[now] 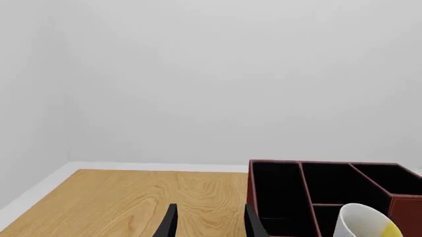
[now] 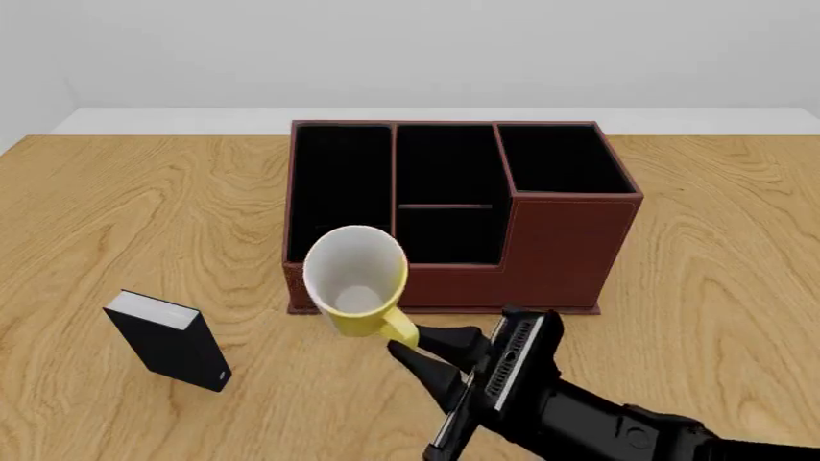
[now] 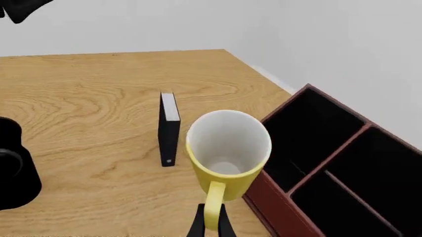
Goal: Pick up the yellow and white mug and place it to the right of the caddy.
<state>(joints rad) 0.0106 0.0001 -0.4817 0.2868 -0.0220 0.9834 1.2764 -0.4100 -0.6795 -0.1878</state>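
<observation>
The yellow and white mug [image 2: 356, 283] hangs tilted in the air just in front of the caddy's left front corner, its white inside facing the camera. My right gripper [image 2: 423, 348] is shut on its yellow loop handle [image 3: 214, 202]. In the right wrist view the mug [image 3: 228, 148] fills the centre, with the gripper [image 3: 211, 226] pinching the handle. The caddy [image 2: 564, 250] is a reddish-brown box with black compartments, standing mid-table. My left gripper [image 1: 211, 224] is open and empty, left of the caddy [image 1: 403, 210]; the mug [image 1: 362, 222] shows beside it.
A small black book [image 2: 167, 338] with white pages stands upright on the table, front left of the caddy, also seen in the right wrist view as the book [image 3: 169, 129]. A black rounded arm part [image 3: 13, 170] sits at that view's edge. Wooden table [image 2: 717, 240] extends right of the caddy.
</observation>
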